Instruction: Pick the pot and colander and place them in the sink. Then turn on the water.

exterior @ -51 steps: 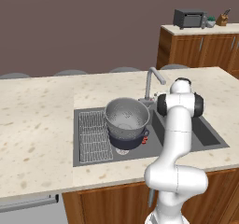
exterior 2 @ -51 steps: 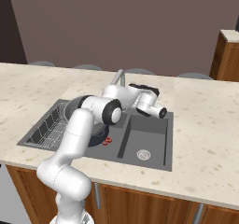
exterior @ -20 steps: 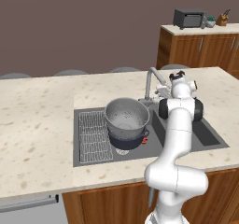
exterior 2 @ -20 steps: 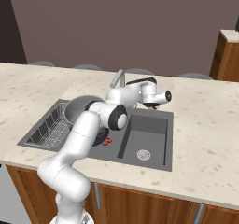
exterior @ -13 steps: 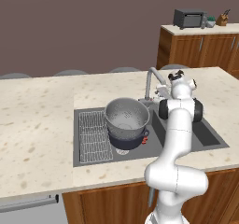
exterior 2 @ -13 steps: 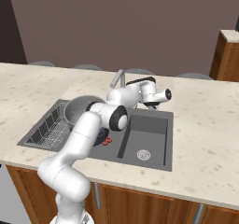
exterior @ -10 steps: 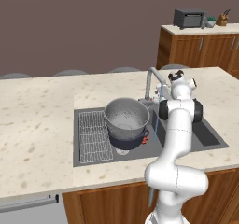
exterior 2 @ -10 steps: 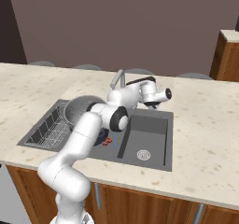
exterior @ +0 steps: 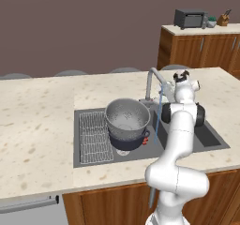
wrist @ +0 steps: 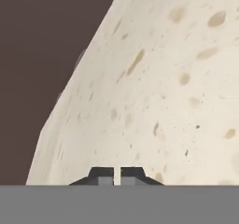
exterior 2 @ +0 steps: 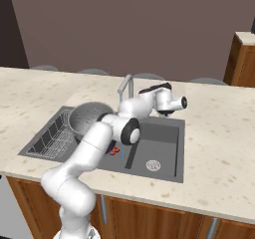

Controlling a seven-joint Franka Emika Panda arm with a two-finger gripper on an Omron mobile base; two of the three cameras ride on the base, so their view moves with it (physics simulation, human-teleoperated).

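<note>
Two vessels are already down in the sink (exterior: 91, 154): the colander (exterior: 126, 118) sits nested on top of the pot (exterior: 131, 142) in the left basin, just beside the wire rack (exterior: 93, 137), and in the right base view the colander (exterior 2: 89, 116) pokes out behind the arm's elbow. And there's the water (exterior: 160, 111), a thin pale-blue stream falling from the spout of the faucet (exterior: 153, 78) toward the divider between the basins; the right base view shows the faucet (exterior 2: 125, 86) and a faint blue line (exterior 2: 123, 152) low by the divider.

Over to the gripper (wrist: 117, 175): the fingers (wrist: 101, 175) are pressed nearly together with only a sliver between them, and nothing is in their hold. The hand camera looks out across the speckled counter (wrist: 177, 87). In the left base view the hand (exterior: 184, 82) sits up behind the faucet, right by its base, though whether it touches the lever I cannot tell.

So this reads as the final step, and it looks about complete. To finish cleanly, my call is to ease straight back from the faucet without dragging sideways, so the handle isn't nudged off again, and to lift clear of the gooseneck before swinging the elbow, which hangs close over the colander's rim
</note>
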